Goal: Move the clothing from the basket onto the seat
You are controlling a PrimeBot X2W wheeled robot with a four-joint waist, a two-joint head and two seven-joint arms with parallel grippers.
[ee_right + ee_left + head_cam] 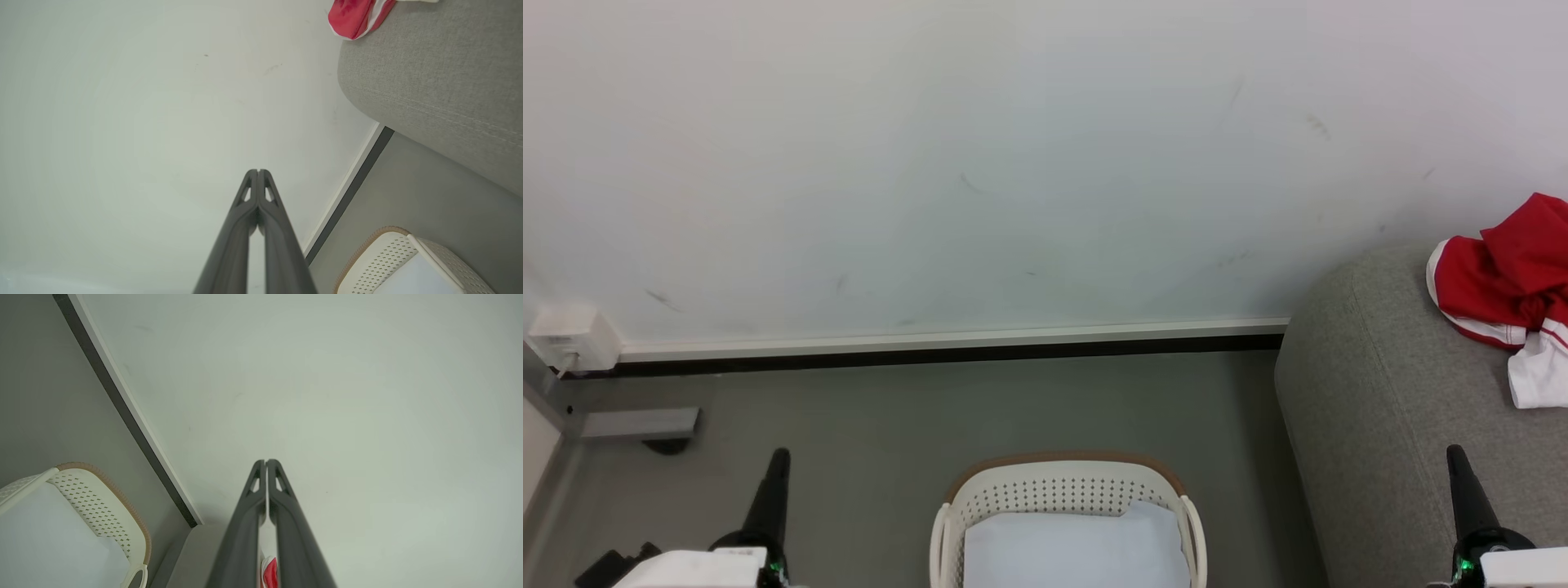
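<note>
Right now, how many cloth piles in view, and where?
2. The clothing, red and white, lies on the seat; a pale cloth lies in the basket. More may hide beneath either, and the red pile may be several garments.

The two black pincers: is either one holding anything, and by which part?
Nothing is held. The left gripper and the right gripper are both shut, fingertips together with nothing between them. The red clothing lies on the sofa.
</note>
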